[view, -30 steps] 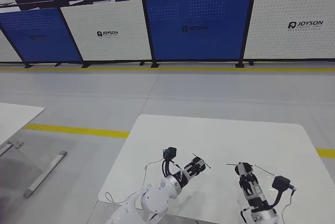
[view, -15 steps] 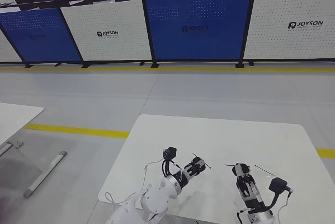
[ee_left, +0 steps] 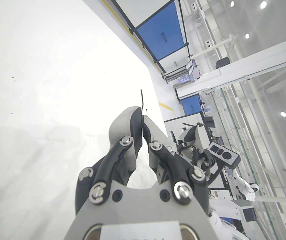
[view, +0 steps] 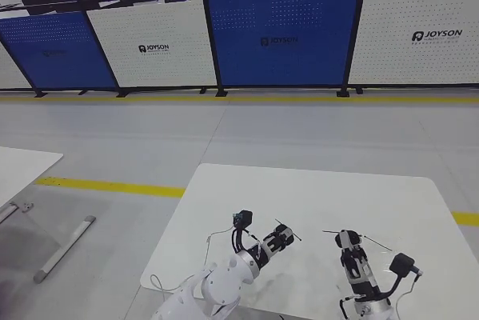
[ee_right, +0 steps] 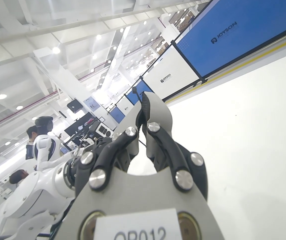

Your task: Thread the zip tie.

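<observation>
The left gripper (ee_left: 142, 113) is clamped on a black zip tie (ee_left: 141, 98). The right gripper (ee_right: 144, 97) is clamped on a second tie (ee_right: 135, 91). Both hang over the surface's (view: 303, 192) middle, apart.

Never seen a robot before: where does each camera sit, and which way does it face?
Top: above the robot, looking down at the table; left pincer and right pincer show.
Left wrist: behind the left pincer, looking across the table.
Right wrist: behind the right pincer, facing the hall.
Shared: both wrist views show a pinched zip tie and the other arm.
</observation>
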